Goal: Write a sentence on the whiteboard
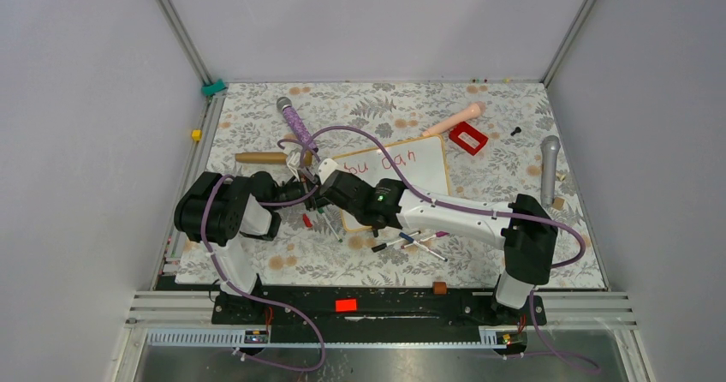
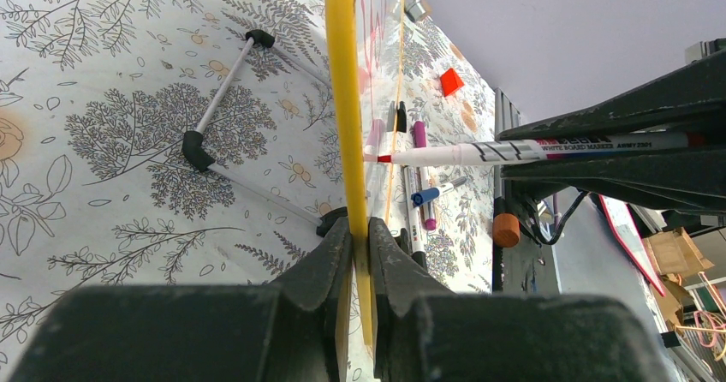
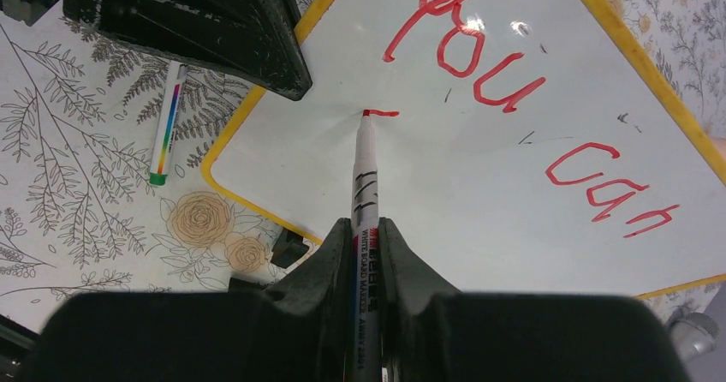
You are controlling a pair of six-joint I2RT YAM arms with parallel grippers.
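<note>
The whiteboard [image 1: 419, 172] lies tilted on the floral cloth; its yellow rim [image 2: 342, 99] runs edge-on through the left wrist view. My left gripper [image 2: 360, 228] is shut on that rim at the board's near-left edge [image 1: 318, 198]. My right gripper [image 3: 366, 223] is shut on a white marker [image 3: 366, 176] whose red tip touches the board [image 3: 479, 228]. The sentence [image 3: 496, 82] reads "You can" in red, and a short red stroke [image 3: 383, 112] starts at the tip. The left wrist view also shows the marker [image 2: 514, 152], lying across the picture.
Several loose markers [image 1: 411, 243] lie just in front of the board, and a rainbow-striped one [image 3: 167, 125] lies left of it. A red frame [image 1: 467, 138], a grey microphone [image 1: 549, 168], a purple microphone [image 1: 293, 123] and a wooden stick [image 1: 261, 158] lie around the board.
</note>
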